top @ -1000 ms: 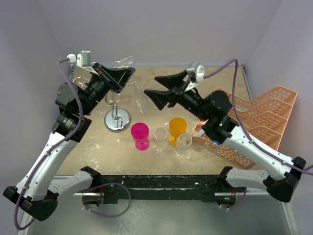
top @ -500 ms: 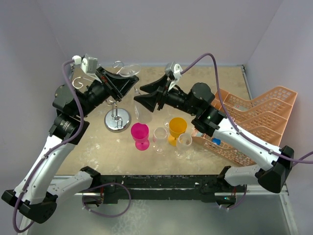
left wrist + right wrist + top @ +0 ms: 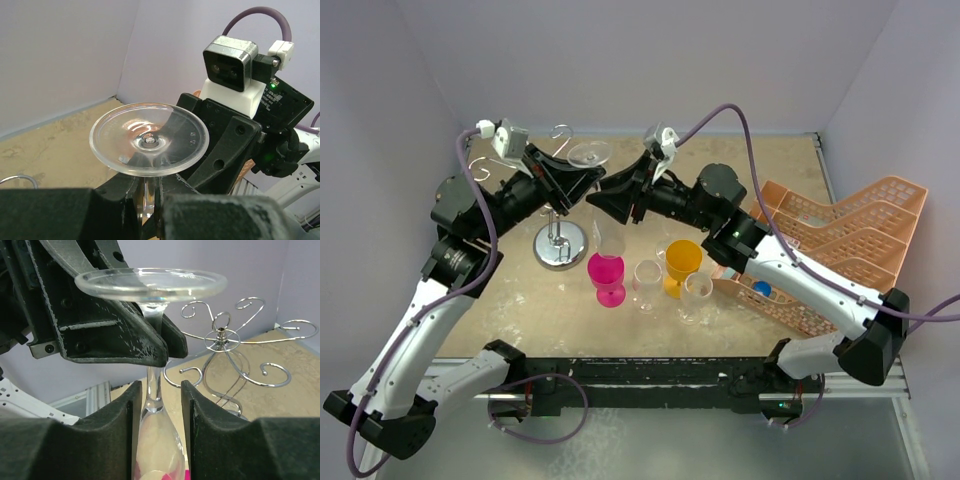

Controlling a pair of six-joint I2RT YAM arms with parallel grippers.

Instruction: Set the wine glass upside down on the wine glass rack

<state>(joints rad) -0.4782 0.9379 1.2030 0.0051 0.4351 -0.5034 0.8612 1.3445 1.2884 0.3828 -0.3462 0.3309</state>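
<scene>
Left pincer (image 3: 148, 191): clamped on the stem of the wine glass (image 3: 150, 136), right under its foot.
Right pincer (image 3: 161, 391): fingers apart, one on each side of the stem lower down. There is a gap at the stem, but where the bowl widens I cannot tell whether they press on it.
Wine glass: up in the air between the two arms, foot on top and bowl hanging down. From overhead it sits over the pink glass (image 3: 606, 272).
Rack (image 3: 220, 336): shiny chrome with bare curled arms, just beside the glass and not touching it. Its round mirror base stands on the surface.
Row in front: the pink glass, a clear glass (image 3: 647, 280), an orange glass (image 3: 682, 258) and a second clear glass (image 3: 697, 290), all upright and close together.
Crate (image 3: 860, 235): peach plastic, off to the right, with a small blue thing (image 3: 762, 289) inside.
Surface (image 3: 770, 165): sandy tan and mottled.
Room: plain pale lilac walls (image 3: 650, 60) at the back and on both sides.
Marks: two small triangles (image 3: 192, 138) on the foot of the glass, and a green light (image 3: 272, 85) on the right wrist.
</scene>
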